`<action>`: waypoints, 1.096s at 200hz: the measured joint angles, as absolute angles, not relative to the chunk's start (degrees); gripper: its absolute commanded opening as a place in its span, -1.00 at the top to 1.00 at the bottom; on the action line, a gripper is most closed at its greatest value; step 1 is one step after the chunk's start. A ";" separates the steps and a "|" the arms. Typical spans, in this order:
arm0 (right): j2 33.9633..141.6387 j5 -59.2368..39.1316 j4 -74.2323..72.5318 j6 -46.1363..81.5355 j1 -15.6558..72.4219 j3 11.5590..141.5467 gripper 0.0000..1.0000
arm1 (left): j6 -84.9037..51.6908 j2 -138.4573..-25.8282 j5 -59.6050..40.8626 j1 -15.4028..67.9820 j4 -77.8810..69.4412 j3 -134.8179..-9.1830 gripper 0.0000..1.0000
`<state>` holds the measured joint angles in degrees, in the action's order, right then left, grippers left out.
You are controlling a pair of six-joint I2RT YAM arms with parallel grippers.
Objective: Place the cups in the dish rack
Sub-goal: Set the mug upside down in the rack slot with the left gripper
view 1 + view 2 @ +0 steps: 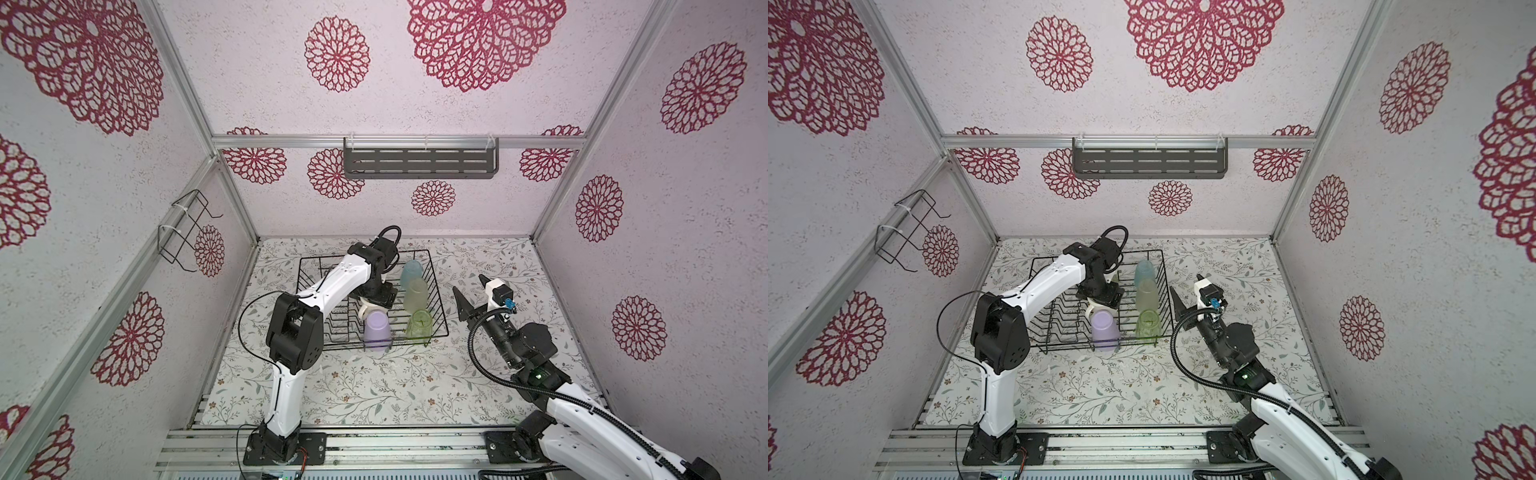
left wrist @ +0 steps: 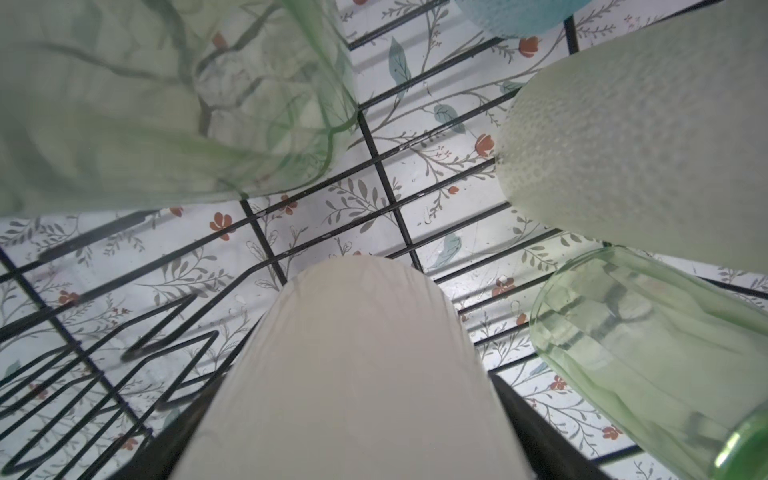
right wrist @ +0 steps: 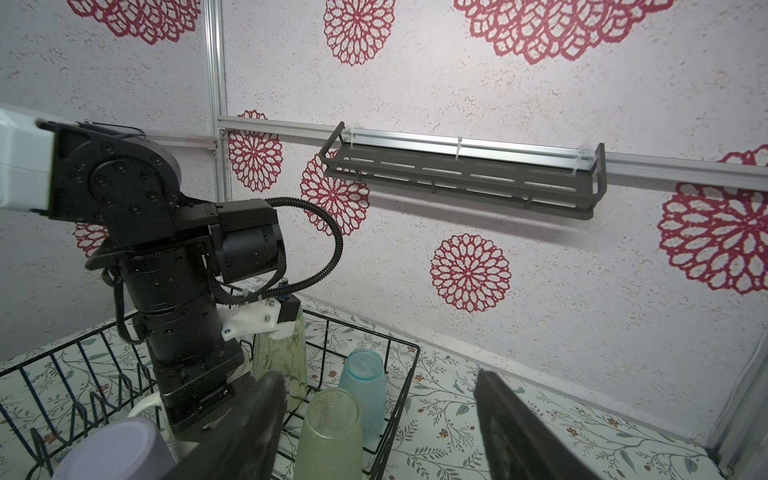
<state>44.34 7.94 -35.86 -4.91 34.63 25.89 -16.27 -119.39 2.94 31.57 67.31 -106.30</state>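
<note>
Flat tabletop point(image 1: 374, 395) under a cover printed with grey-green sprigs and small red flowers; bare metal rails point(image 1: 374, 444) along the edge by the arm bases. Boxed in on three sides by pale textured walls point(image 1: 457, 216) stamped with large crimson rosettes and joined by aluminium frame bars point(image 1: 291, 141). On the back wall, a grey slotted shelf point(image 1: 419, 162); on the side wall by the left arm, a small black wire holder point(image 1: 185, 232).

Dish rack point(image 1: 338, 328): sits on the cover, toward the back wall.

Left gripper point(image 1: 374, 301): reaches down into the rack, fingers point(image 2: 536, 419) spread wide on either side of the cream mug point(image 2: 353, 365), close against its flanks. Cannot tell whether clamping it or only straddling it.
- Just toward the arm bases from this gripper, at the rack's front edge: lilac tumbler point(image 1: 377, 330).
- Just beyond it, on the back-wall side: second clear-green glass point(image 3: 280, 353).

Right gripper point(image 1: 471, 291): hangs outside the rack, well above its rim, jaws parted, nothing between them.

Between the two grippers, inside the rack, one row: light-blue cup point(image 1: 411, 272) farthest from the bases, frosted pale-green tumbler point(image 1: 415, 295) in the middle, clear-green glass point(image 1: 419, 324) nearest, at the front corner.
</note>
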 measured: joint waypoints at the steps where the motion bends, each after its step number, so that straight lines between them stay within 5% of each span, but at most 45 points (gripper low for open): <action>1: 44.34 7.94 -35.86 -4.91 34.63 25.89 -0.51 | -16.27 -119.39 2.94 31.57 67.26 -106.21 -0.20; 219: 43.29 7.88 -35.68 -4.89 34.63 25.67 -0.51 | -16.53 -121.12 0.97 31.57 61.39 -102.56 -0.56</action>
<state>43.29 7.88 -35.68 -4.89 34.63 25.67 -16.53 -121.12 0.97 31.57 61.39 -102.56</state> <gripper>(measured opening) 0.753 0.890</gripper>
